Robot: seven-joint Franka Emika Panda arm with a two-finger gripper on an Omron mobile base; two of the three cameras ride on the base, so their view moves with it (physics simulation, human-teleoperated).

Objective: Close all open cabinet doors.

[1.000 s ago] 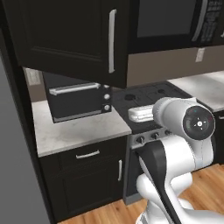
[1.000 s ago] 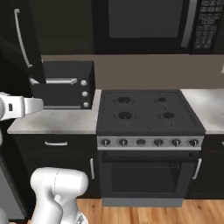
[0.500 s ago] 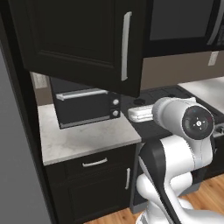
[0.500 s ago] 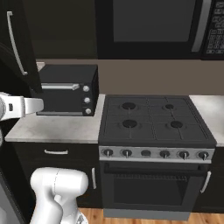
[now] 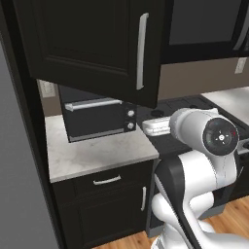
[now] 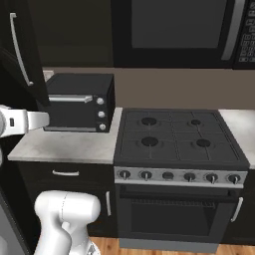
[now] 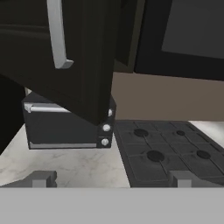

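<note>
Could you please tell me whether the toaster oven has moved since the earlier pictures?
No. The toaster oven still sits right beside the stove, at its left edge, as before; the whole view shifted, so the camera moved.

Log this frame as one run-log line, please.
phase: approach | upper cabinet door: open, swung out over toaster oven | jaws: apart, empty | contact: none

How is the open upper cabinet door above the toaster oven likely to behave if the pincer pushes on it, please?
The open cabinet door looks like a rigid flat panel, so it should probably swing on its hinges rather than flex. Its matte face seems less slippery than the silver handle. A push near the handle edge likely needs the least force.
</note>
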